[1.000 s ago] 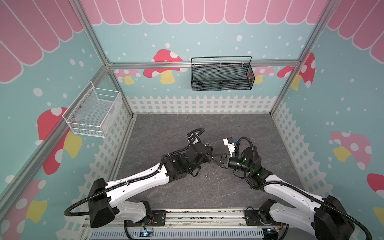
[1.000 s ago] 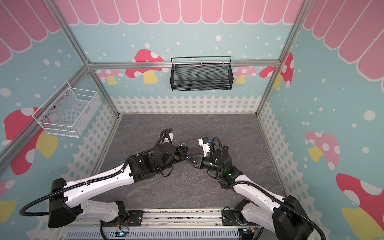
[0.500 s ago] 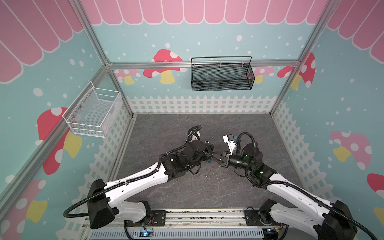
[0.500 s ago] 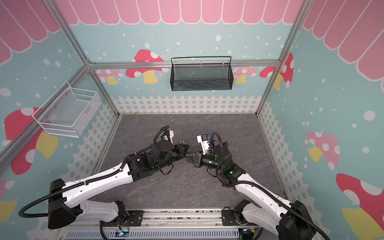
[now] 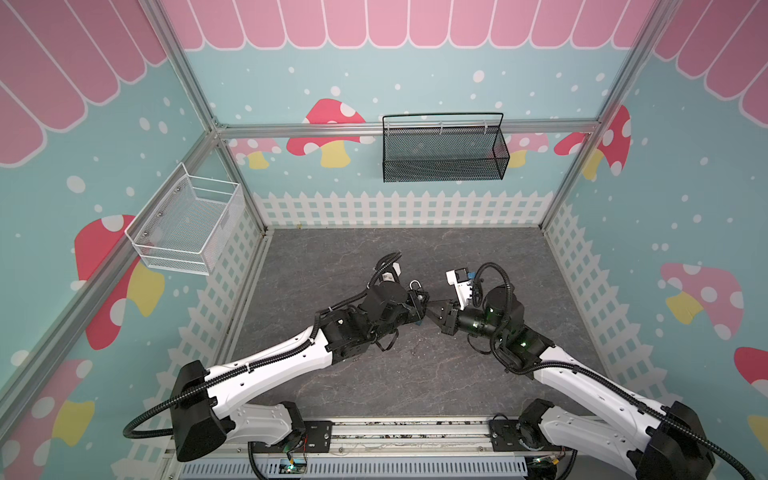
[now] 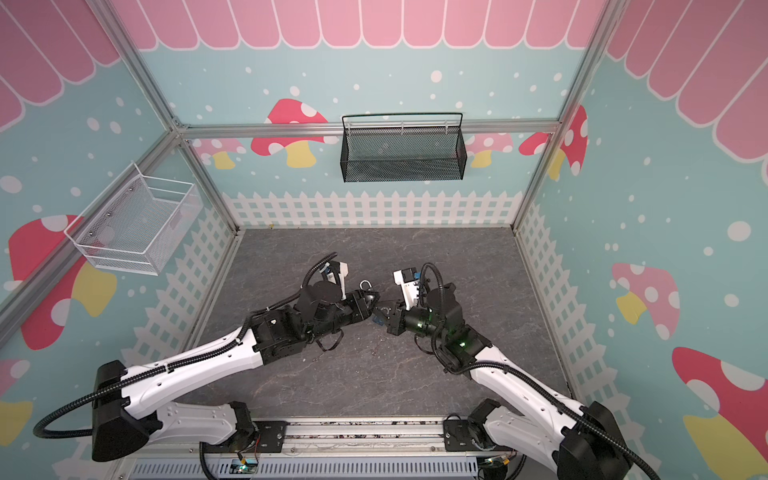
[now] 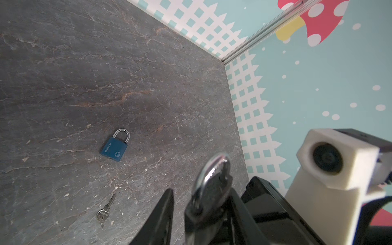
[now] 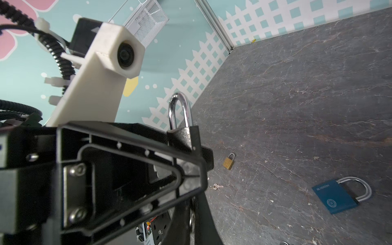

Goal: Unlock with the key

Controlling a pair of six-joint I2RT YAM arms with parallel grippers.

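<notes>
Padlock (image 7: 212,184) – where's it at? (Jo)

Black one w/ silver shackle, up off the bench (image 7: 106,74), sitting btwn the left fingers (image 7: 164,212). Those are apart: bench shows thru a gap btwn one finger and the lock body, and the other finger is against it. No firm clamp, far as I see. (Sam)

And the other side? (Jo)

There the right fingers (image 5: 438,311) are pressed together, tips meeting the left ones in both top views. No sight of the key: hidden there, so can't tell if they pinch it or if it's in the keyhole. (Sam)

Shackle? (Jo)

Both legs look seated in the right wrist view, so prob. not unlocked yet. (Sam)

Anything else? (Jo)

One blue padlock (image 7: 115,148) flat on the bench, shackle closed, a loose key (image 7: 104,212) near it. Also a small brass padlock (image 8: 229,162) w/ a tiny key (image 8: 216,186) near it. Neither arm touches any of them. (Sam)

Status, then? (Jo)

Lock is lifted and presented. I'd guess insertion stage. Left to do: seat key, turn, shackle pops. (Sam)
</notes>
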